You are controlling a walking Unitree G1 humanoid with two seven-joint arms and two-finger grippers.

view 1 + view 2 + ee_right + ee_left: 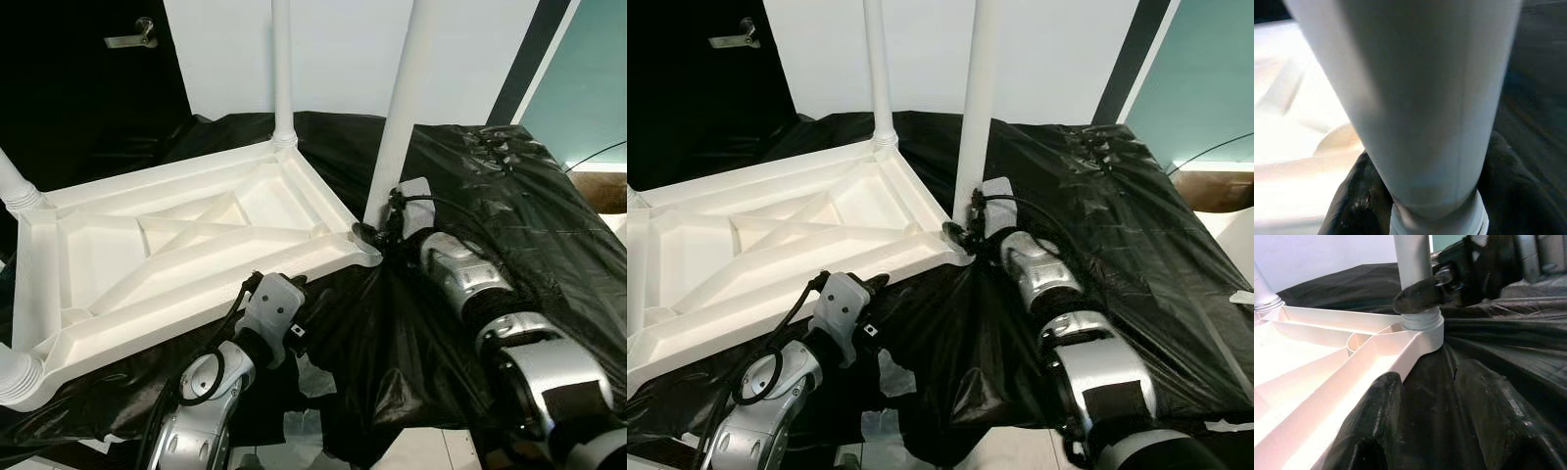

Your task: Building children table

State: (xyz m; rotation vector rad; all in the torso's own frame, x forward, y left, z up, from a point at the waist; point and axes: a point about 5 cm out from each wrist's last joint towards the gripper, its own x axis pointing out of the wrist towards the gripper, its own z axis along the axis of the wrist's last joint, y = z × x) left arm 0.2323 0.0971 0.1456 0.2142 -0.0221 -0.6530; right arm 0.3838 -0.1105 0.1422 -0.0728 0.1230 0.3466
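The white plastic table top (176, 245) lies upside down on black sheeting (509, 196). Legs stand up from its corners: one at the far corner (282, 69) and one at the near right corner (402, 108). Two more leg stubs (15, 186) show at the left. My right gripper (377, 233) is shut around the base of the near right leg (1415, 98), and one black finger (1422, 291) wraps it just above the socket. My left gripper (1430, 372) is open, low beside the table's front rim, with only sheeting between its fingers (1371, 426).
A black door with a handle (132, 39) stands at the back left, a white wall behind, and a teal panel (588, 78) at the right. A brown box (602, 186) sits at the right edge. Pieces of pale tape (313, 377) lie on the sheeting near my left arm.
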